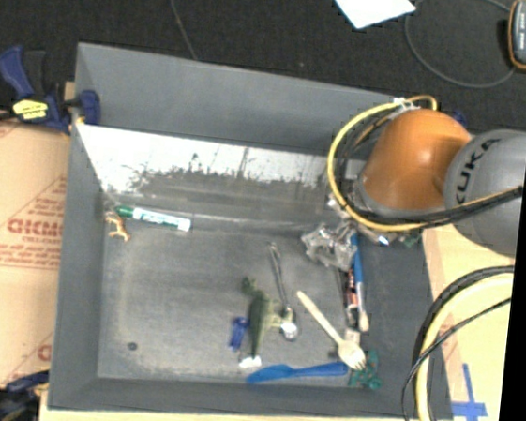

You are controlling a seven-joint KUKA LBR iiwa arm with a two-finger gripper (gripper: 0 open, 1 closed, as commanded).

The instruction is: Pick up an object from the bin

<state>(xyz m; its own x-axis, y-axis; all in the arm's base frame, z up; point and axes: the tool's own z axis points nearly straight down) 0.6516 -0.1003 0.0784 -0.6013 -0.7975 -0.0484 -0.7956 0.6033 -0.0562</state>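
Scene: a grey metal bin (pixel 83 260) seen from above, with the robot arm coming in from the right
Arm: a rounded orange cover (pixel 410 160) on the wrist sat over the bin's right rear corner, ringed by cables
Gripper: the gripper (pixel 332 242) hung low near the back wall, right of the middle; whether it was wide or narrow could not be told, and nothing could be seen in it
Nearest thing: a slim blue pen (pixel 355 296) with a red and dark band lay just beside the gripper, running toward the front along the right wall
Other things close by: a thin metal rod (pixel 279 271) lay to the gripper's left, and a white fork (pixel 325 325) lay slantwise nearer the front
Front of the bin: a blue plastic knife lay by the front wall, with a small cluster of green pieces (pixel 257 310) just behind it
Far side: a green-capped marker (pixel 154 218) lay along the back wall at the left, well apart from the gripper
Step in hand: by my judgement this was the approach, with no pick yet made
Next move: it probably called for settling squarely over one thing, most likely the blue pen, across its narrow width and clear of the right wall
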